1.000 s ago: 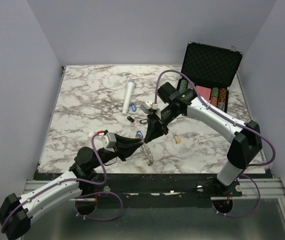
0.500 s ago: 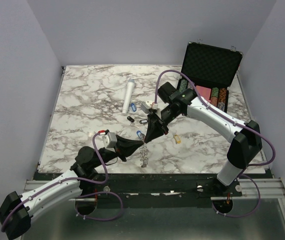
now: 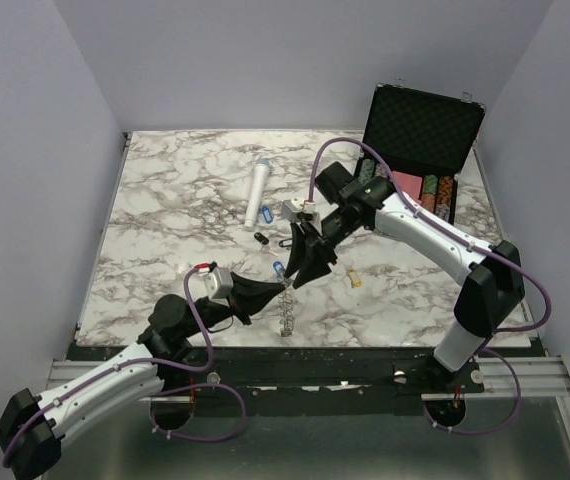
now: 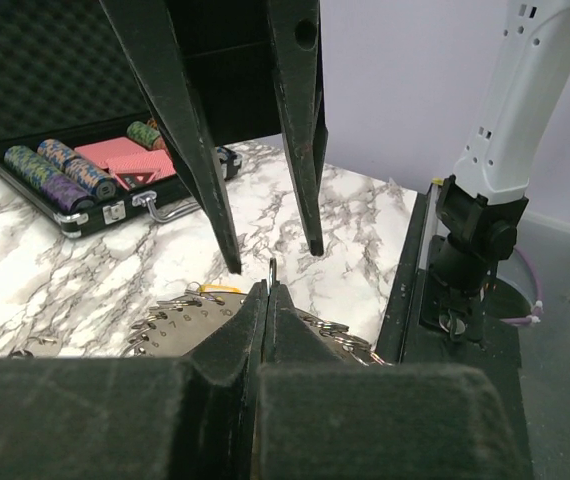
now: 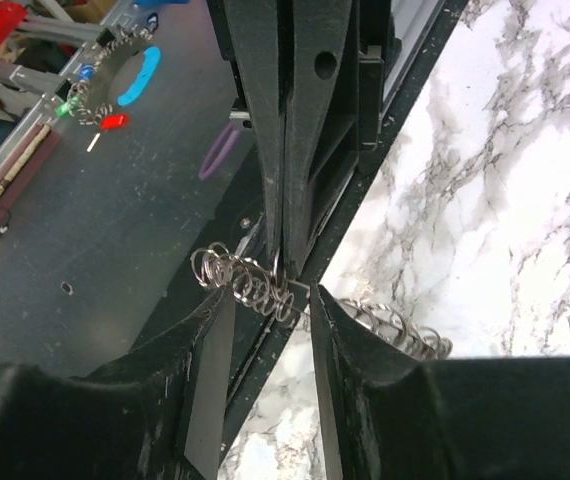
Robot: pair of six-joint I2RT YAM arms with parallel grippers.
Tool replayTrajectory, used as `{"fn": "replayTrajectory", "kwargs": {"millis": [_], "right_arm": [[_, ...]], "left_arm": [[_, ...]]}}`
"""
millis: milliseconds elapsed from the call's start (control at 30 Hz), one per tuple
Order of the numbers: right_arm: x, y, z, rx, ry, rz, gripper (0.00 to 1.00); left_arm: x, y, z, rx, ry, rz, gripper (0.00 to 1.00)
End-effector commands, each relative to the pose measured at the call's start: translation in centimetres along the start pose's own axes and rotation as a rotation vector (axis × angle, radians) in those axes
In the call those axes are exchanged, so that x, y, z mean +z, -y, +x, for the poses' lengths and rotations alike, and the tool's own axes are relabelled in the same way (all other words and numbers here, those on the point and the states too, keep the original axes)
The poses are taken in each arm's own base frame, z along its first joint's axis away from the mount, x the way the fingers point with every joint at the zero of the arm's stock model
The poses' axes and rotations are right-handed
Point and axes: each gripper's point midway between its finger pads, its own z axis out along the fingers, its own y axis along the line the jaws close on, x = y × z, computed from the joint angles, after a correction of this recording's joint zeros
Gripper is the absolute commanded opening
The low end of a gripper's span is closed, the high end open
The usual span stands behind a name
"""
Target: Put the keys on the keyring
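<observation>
The work looks barely begun. The left gripper (image 4: 268, 285) is pinched tight on a thin loop of the keyring (image 3: 286, 318), which hangs from its tips well above the table (image 3: 165, 220), close to the near edge and about midway along it. The right gripper (image 5: 271, 298) points nearly level at the same spot with its fingers parted to a middling gap. They stand on either side of the ring's wire without clamping it, and they carry no key. The keys lie loose on the marble. A blue-tagged key (image 3: 278, 269) is just behind the two grippers. One black-tagged key (image 3: 261, 238) and a second black-tagged key (image 3: 287, 242) lie farther toward the middle. A yellow-tagged key (image 3: 355, 279) sits off to the right, apart from the rest. Another small blue tag shows beside the white cylinder (image 3: 258, 190). The ring's jagged fringe is too fine to tell whether any key is already threaded on it. By this view every loose key has yet to be picked up and worked onto the ring.
</observation>
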Motion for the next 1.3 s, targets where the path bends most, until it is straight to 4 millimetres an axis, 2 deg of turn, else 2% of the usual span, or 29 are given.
{"fn": "replayTrajectory", "kwargs": {"millis": [0, 100, 233, 333, 400, 500, 633, 767, 800, 900, 933, 1100, 1267], "right_arm": [[-1.7, 0.8, -1.2, -0.001, 0.045, 0.036, 0.47], [-3.8, 1.7, -0.7, 0.014, 0.033, 0.117, 0.51], [-7.7, 3.9, 1.9, 0.128, 0.019, 0.305, 0.55], [-11.0, 5.4, 6.1, 0.264, -0.008, 0.473, 0.56], [-12.4, 5.7, 9.1, 0.328, -0.067, 0.565, 0.57], [-13.3, 5.7, 13.4, 0.428, -0.164, 0.695, 0.57], [-15.6, 6.6, 16.8, 0.528, -0.241, 0.846, 0.57], [-17.3, 7.2, 19.8, 0.629, -0.324, 0.838, 0.56], [-18.0, 7.7, 19.6, 0.632, -0.328, 0.835, 0.56], [-17.8, 8.1, 20.6, 0.696, -0.36, 0.744, 0.54], [-17.6, 8.3, 20.7, 0.713, -0.356, 0.726, 0.54], [-17.4, 9.1, 21.7, 0.767, -0.368, 0.685, 0.51], [-15.9, 8.9, 22.8, 0.783, -0.43, 0.646, 0.51]], "left_arm": [[-0.4, -0.6, -0.5, 0.033, 0.033, -0.035, 0.0], [-0.5, -0.6, -0.9, 0.043, 0.045, -0.035, 0.0], [-0.4, -0.6, -1.8, 0.089, 0.024, -0.041, 0.0], [-0.4, -0.6, -2.7, 0.17, -0.028, -0.039, 0.0], [-0.5, -0.5, -3.2, 0.22, -0.058, -0.03, 0.0], [-0.5, -0.2, -3.9, 0.293, -0.105, -0.007, 0.0], [-0.7, -0.2, -3.9, 0.387, -0.172, 0.025, 0.0], [-1.0, -0.5, -2.8, 0.442, -0.205, 0.037, 0.0], [-1.1, -0.5, -2.6, 0.447, -0.218, 0.043, 0.0], [-1.2, -0.3, -2.6, 0.465, -0.227, 0.056, 0.0], [-1.4, -0.3, -2.1, 0.461, -0.249, 0.062, 0.0], [-1.5, -0.4, -1.7, 0.466, -0.275, 0.068, 0.0], [-1.5, -0.4, -1.4, 0.464, -0.287, 0.078, 0.0]]}}
